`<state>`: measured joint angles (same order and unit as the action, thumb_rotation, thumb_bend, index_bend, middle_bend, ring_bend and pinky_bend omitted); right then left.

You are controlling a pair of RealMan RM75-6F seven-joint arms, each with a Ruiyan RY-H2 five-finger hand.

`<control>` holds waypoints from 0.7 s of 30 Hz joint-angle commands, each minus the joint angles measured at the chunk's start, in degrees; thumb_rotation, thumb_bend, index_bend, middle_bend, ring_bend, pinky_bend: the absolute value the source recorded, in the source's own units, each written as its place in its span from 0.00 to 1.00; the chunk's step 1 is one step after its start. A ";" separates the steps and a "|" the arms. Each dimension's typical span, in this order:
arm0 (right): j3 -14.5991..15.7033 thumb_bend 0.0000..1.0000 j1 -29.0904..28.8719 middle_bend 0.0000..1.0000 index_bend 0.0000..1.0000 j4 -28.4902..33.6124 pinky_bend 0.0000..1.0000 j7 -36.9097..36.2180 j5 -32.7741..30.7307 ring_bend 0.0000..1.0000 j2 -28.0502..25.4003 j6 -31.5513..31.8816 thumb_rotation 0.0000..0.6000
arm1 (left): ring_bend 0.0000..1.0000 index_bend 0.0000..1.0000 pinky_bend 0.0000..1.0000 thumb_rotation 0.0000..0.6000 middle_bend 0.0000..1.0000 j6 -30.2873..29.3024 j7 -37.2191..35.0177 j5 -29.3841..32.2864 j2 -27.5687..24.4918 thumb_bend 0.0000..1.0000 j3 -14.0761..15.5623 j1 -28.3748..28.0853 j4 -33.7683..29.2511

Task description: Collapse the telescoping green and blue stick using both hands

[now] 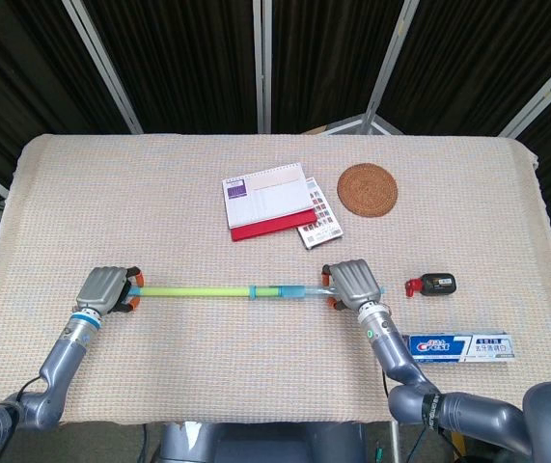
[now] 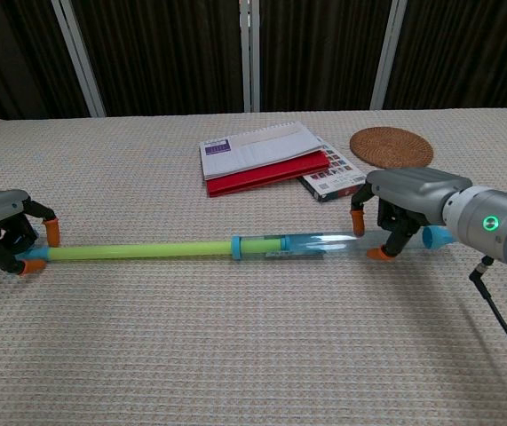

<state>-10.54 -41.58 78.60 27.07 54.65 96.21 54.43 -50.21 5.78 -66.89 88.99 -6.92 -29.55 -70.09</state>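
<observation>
A: How many sticks, and where?

B: One stick, lying across the near part of the surface, running left to right. It has a green section toward the left, a blue collar near the middle and a clear blue section toward the right.

A: And the hands?

B: Two. The left hand is clenched around the green end, its orange-tipped fingers wrapped over the stick's tip. The right hand grips the blue end, fingers arched over the tube with the tips down on either side of it; a blue cap pokes out behind the hand in the chest view.

A: What else is lying about?

B: One stack of books behind the stick, a white-covered one on a red one, with a smaller booklet tucked under its right edge. One round woven coaster to the right of those. One small black and red object just right of the right hand, and one toothpaste box nearer the front edge.

A: Any containers?

B: Only that box, closed; its contents cannot be seen.
</observation>
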 commanded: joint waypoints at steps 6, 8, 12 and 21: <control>0.10 0.36 -0.03 1.00 0.64 0.05 1.00 -0.28 0.02 1.00 -0.05 -0.06 1.00 | 0.80 0.64 1.00 1.00 0.84 -0.13 -0.02 0.22 0.54 0.41 -0.18 -0.40 0.55; 0.12 0.37 -0.05 1.00 0.64 0.24 1.00 -0.37 0.11 1.00 -0.10 -0.07 1.00 | 0.80 0.66 1.00 1.00 0.84 -0.48 -0.26 0.13 0.64 0.41 -0.34 -0.41 0.50; 0.00 0.37 -0.19 1.00 0.64 1.27 1.00 -0.36 0.30 1.00 -0.36 0.06 1.00 | 0.80 0.69 1.00 1.00 0.85 -1.36 -0.74 -0.15 0.65 0.41 -0.74 -0.46 -0.04; -1.40 0.37 -1.83 1.00 0.64 3.88 1.00 2.31 -1.68 1.00 0.38 0.90 1.00 | 0.80 0.72 1.00 1.00 0.85 -1.76 0.37 0.80 1.56 0.41 -2.17 -1.94 -2.80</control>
<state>-11.75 -43.21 82.27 29.14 53.21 96.45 55.21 -51.92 5.97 -66.22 90.38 -8.93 -31.31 -72.70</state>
